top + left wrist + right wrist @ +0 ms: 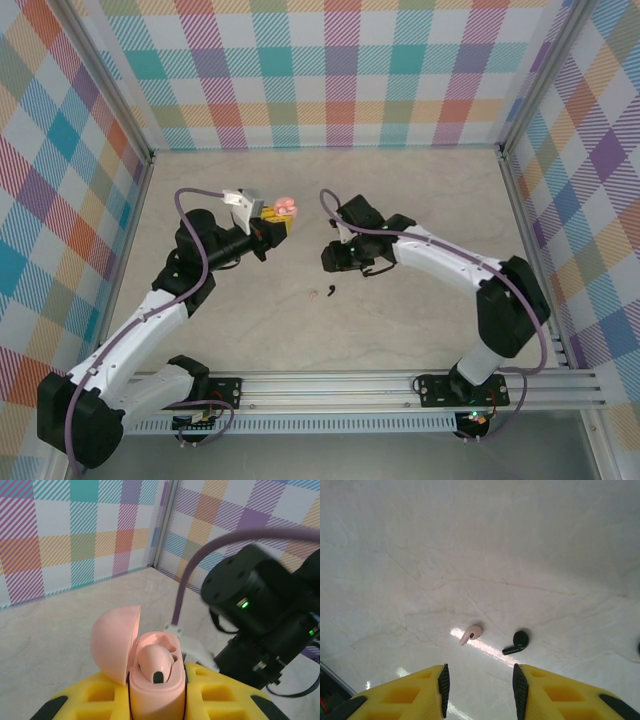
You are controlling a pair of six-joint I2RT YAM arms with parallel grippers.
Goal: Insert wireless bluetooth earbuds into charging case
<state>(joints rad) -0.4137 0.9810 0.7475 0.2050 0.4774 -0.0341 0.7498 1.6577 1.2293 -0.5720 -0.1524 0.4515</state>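
**Two tiny, slippery pieces to pick from**

My left fingers (pixel 215 692) pinch the pink case (pixel 157 692), lid open, with a seated earbud (pixel 156 662) inside. My right fingers (pixel 443 685) stand apart, empty, above the counter (pixel 480 540). Just ahead of their tips lie a loose pink earbud (pixel 471 634) and a black earbud (pixel 517 642), side by side. Both look light, hard and glossy. I'd pinch gently across the bulb, or it may squirt away.

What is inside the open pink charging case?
One pink earbud sits in its socket. It hides most of the recess behind it, and the left pincer's fingers cover the case's sides.
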